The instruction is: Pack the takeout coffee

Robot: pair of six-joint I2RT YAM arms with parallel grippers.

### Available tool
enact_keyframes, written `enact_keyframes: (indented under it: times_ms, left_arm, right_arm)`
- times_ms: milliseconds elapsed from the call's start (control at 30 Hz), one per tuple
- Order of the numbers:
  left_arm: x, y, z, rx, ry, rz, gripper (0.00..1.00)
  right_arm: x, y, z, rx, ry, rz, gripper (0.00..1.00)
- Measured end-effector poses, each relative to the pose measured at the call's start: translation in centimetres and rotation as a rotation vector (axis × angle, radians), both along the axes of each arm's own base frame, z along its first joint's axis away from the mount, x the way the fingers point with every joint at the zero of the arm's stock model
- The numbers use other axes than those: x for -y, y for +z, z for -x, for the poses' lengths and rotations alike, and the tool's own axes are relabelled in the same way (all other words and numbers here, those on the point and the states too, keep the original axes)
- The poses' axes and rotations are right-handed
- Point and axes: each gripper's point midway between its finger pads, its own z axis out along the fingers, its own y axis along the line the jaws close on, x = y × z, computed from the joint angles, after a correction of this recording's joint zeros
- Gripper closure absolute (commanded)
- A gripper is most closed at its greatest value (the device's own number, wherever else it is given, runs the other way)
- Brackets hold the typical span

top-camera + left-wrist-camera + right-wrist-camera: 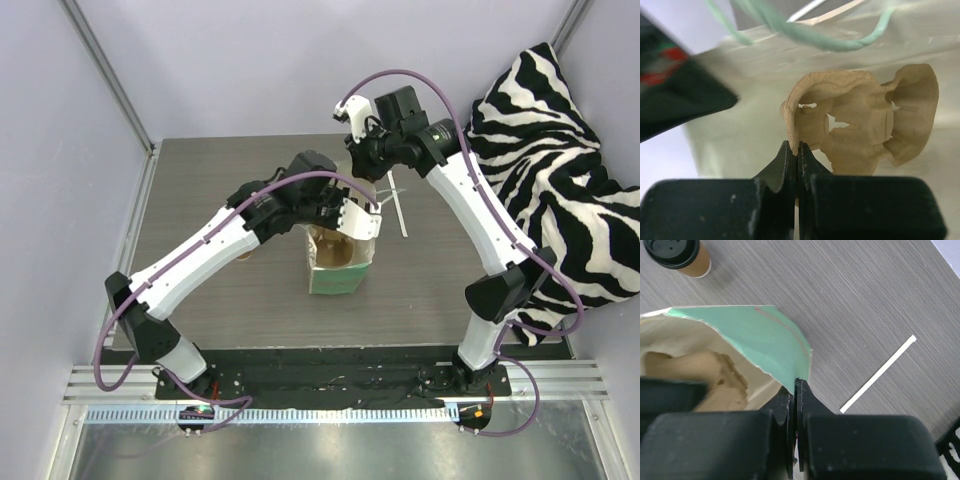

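Takeout coffee (246,254) shows in the top view only as a tan patch on the table (200,190), mostly hidden under the left forearm and well to the left of the mint-green bag (338,278), so it stands outside the bag. The left arm stretches diagonally from its base up to the bag's mouth, with the left gripper (362,222) over the opening. The right arm rises steeply, bends at the elbow and folds back down, so the right gripper (372,182) meets the bag's far edge. A white straw (398,210) lies beside the bag, and a zebra-striped cloth (560,180) is bunched at the right. In the left wrist view the fingers are pressed together, and their tips appear to pinch the rim of the pulp carrier (860,120) inside the bag, under a green cord handle (805,32). In the right wrist view the fingers are clamped on the corner of the bag's rim. The black-lidded cup stands upright on the table beyond the bag, well apart from it.
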Motion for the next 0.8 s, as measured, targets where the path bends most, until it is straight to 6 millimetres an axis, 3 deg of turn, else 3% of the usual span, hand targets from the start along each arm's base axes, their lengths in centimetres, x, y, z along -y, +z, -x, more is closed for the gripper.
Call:
enact_keyframes:
  times_ms: [133,433,800]
  left_arm:
    - [0.2,-2.7,-0.1,-0.044,0.000,-0.051,1.00]
    - [0.7,-4.3,0.4,-0.106,-0.006,-0.053,0.99]
    - [0.5,-9.0,0.0,-0.185,0.046,-0.127,0.98]
  right_arm:
    - [-0.1,0.4,0.5,0.013,0.018,-0.012,0.99]
    - [-0.6,0.4,0.5,0.017,0.037,-0.032,0.99]
    - [-0.8,0.0,1.8,-0.008,0.073,-0.050,0.99]
